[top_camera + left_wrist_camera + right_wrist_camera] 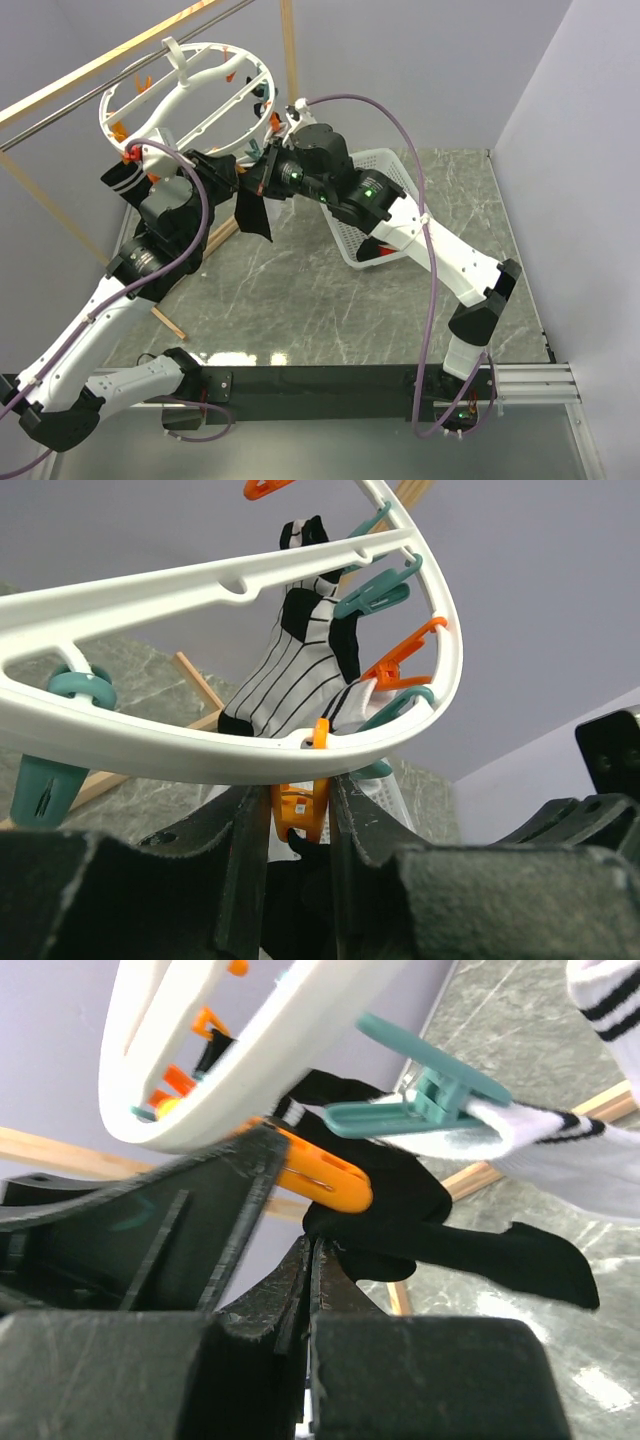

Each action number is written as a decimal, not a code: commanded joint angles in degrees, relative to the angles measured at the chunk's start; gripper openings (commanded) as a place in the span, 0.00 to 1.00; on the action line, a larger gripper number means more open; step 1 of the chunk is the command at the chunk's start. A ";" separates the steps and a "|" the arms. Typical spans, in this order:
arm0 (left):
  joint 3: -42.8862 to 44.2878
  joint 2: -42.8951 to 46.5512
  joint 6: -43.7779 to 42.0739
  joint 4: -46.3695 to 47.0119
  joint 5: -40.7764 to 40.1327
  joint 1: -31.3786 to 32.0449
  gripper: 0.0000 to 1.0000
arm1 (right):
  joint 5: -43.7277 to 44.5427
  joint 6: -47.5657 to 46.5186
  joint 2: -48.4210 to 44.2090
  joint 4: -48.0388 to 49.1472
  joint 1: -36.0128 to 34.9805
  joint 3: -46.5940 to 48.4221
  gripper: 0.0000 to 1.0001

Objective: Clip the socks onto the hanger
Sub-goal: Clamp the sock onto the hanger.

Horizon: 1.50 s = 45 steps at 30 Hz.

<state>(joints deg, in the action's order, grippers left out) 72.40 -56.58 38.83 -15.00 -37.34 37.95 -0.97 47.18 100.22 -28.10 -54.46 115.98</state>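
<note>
Black fabric is what we find first: a black sock [470, 1250] hangs limp just under the rim of the hanger [180, 755], its upper edge bunched at an orange clip [300, 815] on the ring's lower right side. We see the left gripper [298, 790] with its jaws pressed against both sides of that orange clip. The right gripper [312, 1250] has its jaws clenched on a fold of the black sock right beside the clip. We cannot tell whether the clip's mouth already bites the fabric.

Beside it, a teal clip [420, 1100] grips a white sock [560, 1150] with thin black stripes, which dangles from the same rim. From above we find a third sock [122, 180], black with white bands at the cuff, pinned at the ring's lower left edge. The hanger itself hangs tilted above the table's [300, 300] far left corner, and a white mesh basket [385, 165] stands behind the right arm.
</note>
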 commanded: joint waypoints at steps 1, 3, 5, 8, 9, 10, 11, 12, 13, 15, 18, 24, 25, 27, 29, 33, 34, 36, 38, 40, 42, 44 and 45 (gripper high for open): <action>4.15 -0.02 1.25 0.86 0.25 0.19 0.09 | 2.73 -2.35 -1.87 0.85 -1.09 -1.19 0.00; 4.76 -0.02 1.77 0.07 0.25 0.19 0.09 | 3.87 -3.23 -2.49 1.72 -1.53 -2.25 0.00; 5.73 -0.29 2.13 -0.46 0.34 0.19 0.09 | 4.83 -3.67 -3.02 2.43 -1.88 -3.13 0.00; 6.26 -0.46 2.56 -1.34 0.78 0.19 0.09 | 5.98 -4.81 -3.72 3.57 -2.14 -4.18 0.00; 6.26 -0.55 2.65 -1.43 0.95 0.19 0.09 | 6.50 -5.08 -3.90 4.01 -2.41 -4.36 0.00; 6.00 -0.47 2.83 -1.52 1.39 0.19 0.09 | 6.86 -5.34 -4.07 4.71 -2.41 -4.71 0.00; 5.82 -0.38 3.18 -1.43 1.48 0.19 0.09 | 7.12 -5.43 -4.16 4.98 -2.50 -4.71 0.00; 5.65 -0.29 3.36 -1.43 1.66 0.19 0.09 | 7.56 -5.60 -4.16 5.16 -2.50 -4.71 0.00; 5.30 -0.11 3.45 -1.43 1.57 0.19 0.09 | 7.74 -5.69 -4.16 5.42 -2.50 -4.45 0.00; 5.38 -0.20 3.27 -1.78 1.13 0.19 0.09 | 8.26 -5.96 -4.51 5.68 -2.50 -4.54 0.00; 6.08 -0.64 2.92 -2.66 -0.36 0.19 0.09 | 9.23 -6.48 -6.26 8.22 -2.67 -6.99 0.00; 7.31 -0.99 3.09 -3.36 -2.38 0.19 0.10 | 9.94 -6.66 -10.22 13.06 -2.85 -14.38 0.00; 7.84 -1.08 3.09 -3.54 -2.47 0.19 0.10 | 9.94 -6.75 -10.49 13.94 -3.02 -15.25 0.00; 8.19 -1.52 3.09 -3.89 -2.04 0.19 0.10 | 9.85 -7.27 -10.75 15.69 -3.29 -16.05 0.00; 8.11 -1.61 3.62 -3.98 -1.42 0.19 0.10 | 9.85 -7.63 -10.93 16.49 -3.37 -16.67 0.00; 7.84 -1.26 4.41 -3.63 -0.10 0.10 0.10 | 10.20 -8.50 -9.70 15.97 -3.73 -15.26 0.00; 8.10 -1.26 4.41 -3.80 0.25 0.19 0.10 | 10.38 -8.59 -9.70 16.32 -3.73 -15.52 0.00; 8.28 -1.43 4.59 -4.24 0.60 0.19 0.10 | 10.64 -8.86 -9.87 17.28 -3.73 -15.96 0.00; 8.20 -1.26 5.20 -4.42 0.78 0.19 0.10 | 10.90 -9.21 -9.61 17.55 -3.73 -15.79 0.00; 7.84 -0.99 5.55 -4.07 0.96 0.10 0.10 | 10.82 -9.38 -8.73 16.59 -3.81 -14.30 0.00; 7.93 -0.82 5.64 -3.98 0.96 0.19 0.10 | 10.20 -9.12 -8.29 16.23 -3.81 -13.94 0.00; 8.37 -0.90 5.38 -4.15 0.69 0.19 0.10 | 9.85 -8.77 -8.12 16.58 -3.90 -14.47 0.00; 8.63 -0.99 5.29 -4.33 0.52 0.10 0.10 | 9.76 -8.68 -8.20 16.58 -3.82 -14.73 0.00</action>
<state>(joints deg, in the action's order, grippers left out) 77.82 -58.26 43.27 -20.95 -36.93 37.98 8.34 39.05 92.14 -13.69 -57.78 99.85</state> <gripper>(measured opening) 0.302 0.010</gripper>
